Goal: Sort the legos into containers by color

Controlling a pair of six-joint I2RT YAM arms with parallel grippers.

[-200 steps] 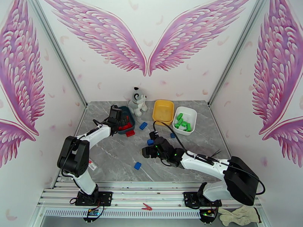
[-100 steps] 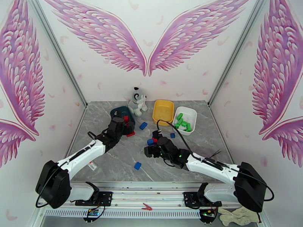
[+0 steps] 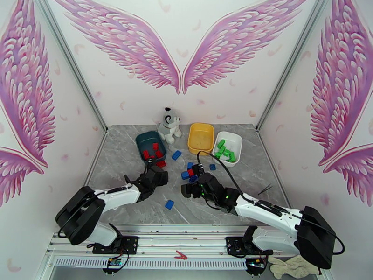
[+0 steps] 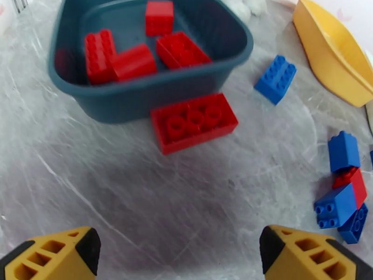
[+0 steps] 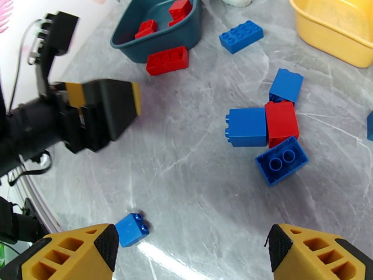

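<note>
Left hand (image 4: 181, 243) pulled back near from teal tub (image 4: 116, 101), wide, empty. Right hand (image 5: 191, 243) wide, edged toward blue legos (image 5: 247, 127).

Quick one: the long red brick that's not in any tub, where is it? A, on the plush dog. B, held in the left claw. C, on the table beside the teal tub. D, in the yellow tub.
C: the long red brick lies flat on the table, just outside the near wall of the teal tub.
</note>
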